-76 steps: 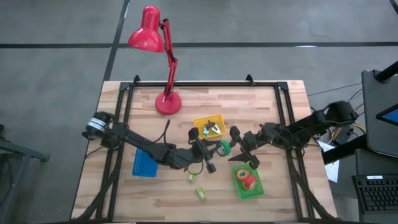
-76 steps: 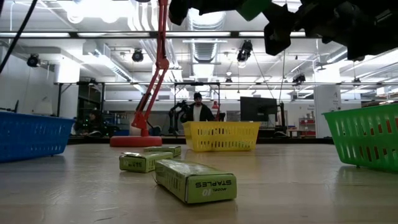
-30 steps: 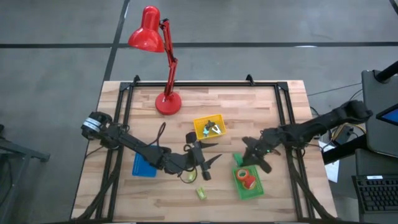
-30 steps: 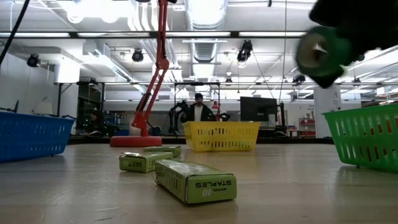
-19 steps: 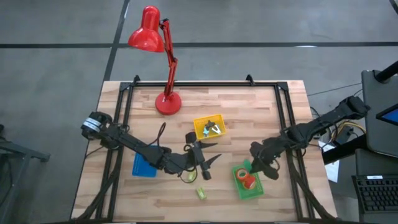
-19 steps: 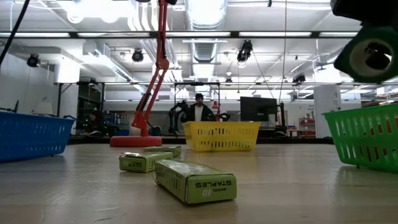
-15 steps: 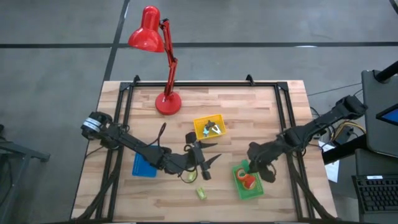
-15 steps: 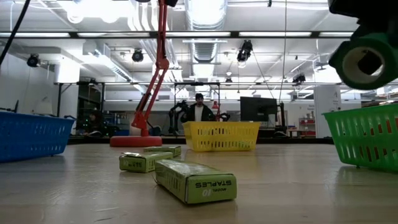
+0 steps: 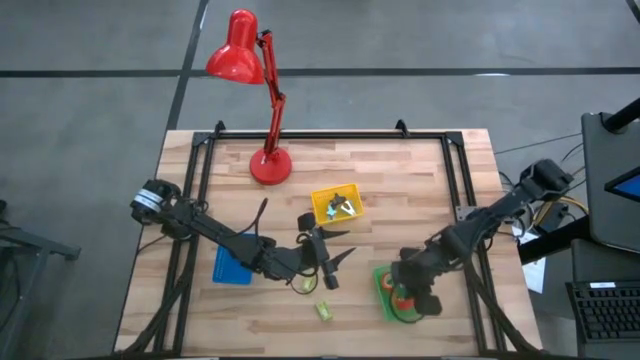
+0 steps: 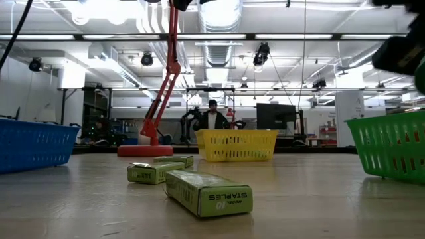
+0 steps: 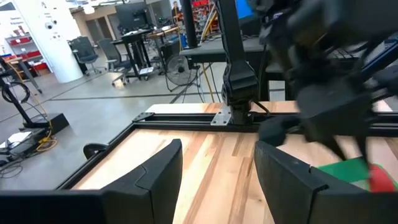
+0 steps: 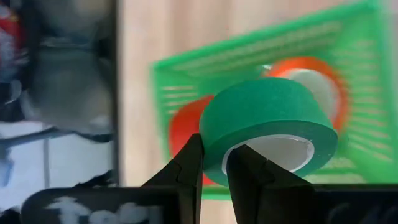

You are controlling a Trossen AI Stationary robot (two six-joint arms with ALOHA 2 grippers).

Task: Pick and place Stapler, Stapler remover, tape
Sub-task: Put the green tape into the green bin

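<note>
A green tape roll (image 12: 261,118) hangs over the green basket (image 9: 383,300), with my right gripper (image 9: 405,290) shut on it. In the basket below lie a red tape roll (image 12: 183,127) and an orange one (image 12: 311,68). Near the table's middle, my left gripper (image 9: 335,262) stands open and touches nothing. I cannot make out the stapler or the stapler remover in these views. My right gripper pinches the wall of the green roll (image 12: 214,140) at its rim. One finger (image 12: 249,174) is in the pale core and the other finger (image 12: 186,171) is outside. The fingers point down from above. The roll hangs tilted, clear of the basket and the rolls in it.
A yellow basket (image 9: 336,205) with small things stands behind the table's middle, and a blue basket (image 9: 232,265) at the left. A red lamp (image 9: 270,165) stands at the back. Lime staple boxes (image 9: 322,311) (image 10: 209,192) lie near the front edge.
My right gripper has carried the green tape roll toward the table's near edge, from beside the green basket's far rim to above the basket. The roll stays lifted clear in the shut fingers.
</note>
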